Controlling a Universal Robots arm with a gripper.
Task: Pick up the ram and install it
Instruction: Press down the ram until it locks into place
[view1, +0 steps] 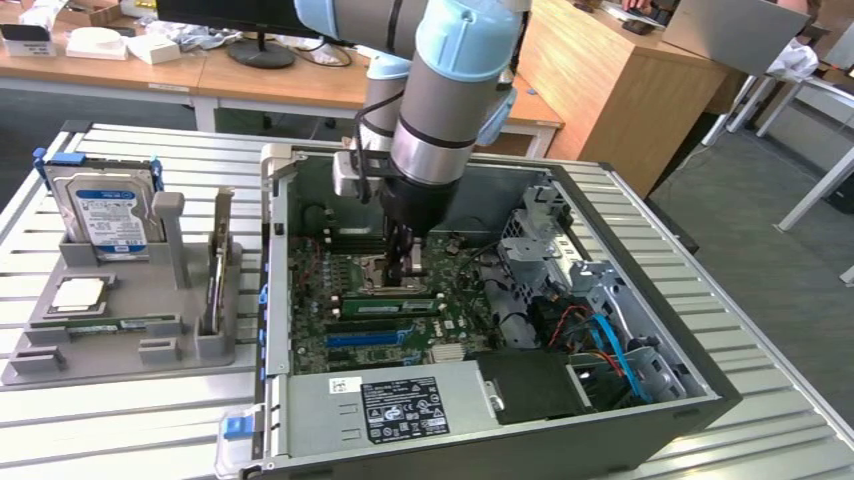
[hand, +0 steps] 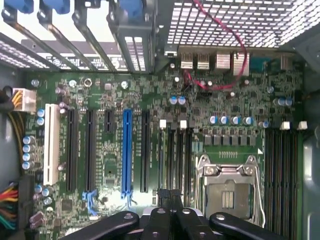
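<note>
gripper (view1: 404, 262): jaws together, holding nothing, down inside the open computer case (view1: 694, 390) above the motherboard (hand: 150, 150) | ram (view1: 104, 325): lying flat on the gray tray (view1: 120, 365), on the exterior view's left, well apart from the gripper | maybe 1 ram stick already sits in a slot (view1: 390, 306)

exterior: high, angled down, whole case (view1: 641, 300) | wrist: close, straight down | shared: motherboard (view1: 387, 290)
</note>
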